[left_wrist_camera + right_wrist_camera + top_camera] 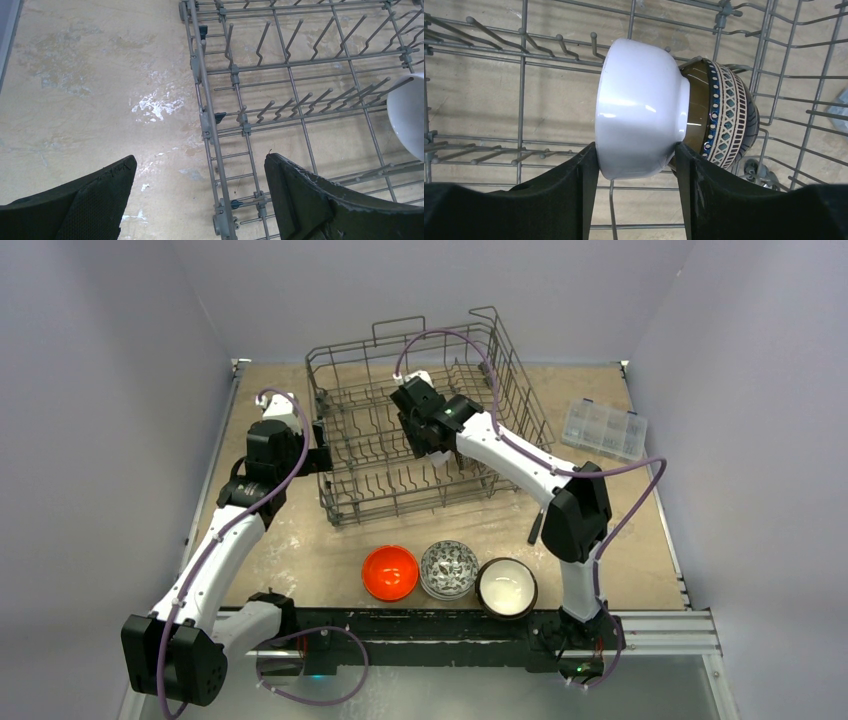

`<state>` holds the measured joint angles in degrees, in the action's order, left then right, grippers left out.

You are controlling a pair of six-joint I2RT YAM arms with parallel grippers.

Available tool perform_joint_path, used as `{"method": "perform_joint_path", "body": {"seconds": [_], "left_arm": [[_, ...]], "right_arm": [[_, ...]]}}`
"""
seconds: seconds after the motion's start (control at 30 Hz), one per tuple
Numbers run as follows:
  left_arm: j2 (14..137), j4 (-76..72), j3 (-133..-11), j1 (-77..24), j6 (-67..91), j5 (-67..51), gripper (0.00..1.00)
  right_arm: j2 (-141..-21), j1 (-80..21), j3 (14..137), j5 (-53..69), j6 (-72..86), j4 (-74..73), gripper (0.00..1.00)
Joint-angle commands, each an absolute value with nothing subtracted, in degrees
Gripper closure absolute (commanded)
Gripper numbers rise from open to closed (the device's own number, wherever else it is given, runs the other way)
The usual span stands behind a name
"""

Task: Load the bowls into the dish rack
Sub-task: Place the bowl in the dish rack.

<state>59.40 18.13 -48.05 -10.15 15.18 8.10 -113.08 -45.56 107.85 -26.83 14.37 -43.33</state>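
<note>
The dish rack stands at the back middle of the table. My right gripper reaches inside it and is shut on a plain white bowl, held on its side between both fingers. A blue-patterned bowl stands on edge in the rack right behind the white one. My left gripper is open and empty, its jaws straddling the rack's left rim; the white bowl shows at that view's right edge. An orange-red bowl, a grey-patterned bowl and a dark bowl with cream inside sit in a row near the front edge.
A clear plastic compartment box lies at the back right of the table. The rack's upright tines surround my right gripper. Grey walls close in the table on the left, right and back.
</note>
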Motion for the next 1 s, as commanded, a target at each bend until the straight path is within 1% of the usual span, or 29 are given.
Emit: {"method": "perform_joint_path", "body": {"seconds": [0.0,0.3,0.67,0.83,0.97], "left_arm": [[59.49,17.11,-48.24,-10.02,13.71,7.48,0.02],[59.55,17.05,-48.22,-10.07,13.82,7.14,0.02],[59.33,16.99,-48.25,-10.09,13.80,7.27,0.02],[59.23,17.05,-48.24,-10.04,13.82,7.27,0.03],[59.16,17.04,-48.20,-10.02,13.80,7.35,0.03]], "right_arm": [[-111.50,-44.08,106.71,-23.38,16.63,-43.97,0.49],[-113.54,-43.03,106.43,-20.95,17.35,-45.96,0.48],[-115.66,-42.65,108.38,-23.23,19.56,-49.96,0.44],[-116.56,-42.63,108.96,-23.15,19.55,-51.49,0.38],[-115.01,-42.63,110.68,-21.35,19.41,-50.81,0.27]]}}
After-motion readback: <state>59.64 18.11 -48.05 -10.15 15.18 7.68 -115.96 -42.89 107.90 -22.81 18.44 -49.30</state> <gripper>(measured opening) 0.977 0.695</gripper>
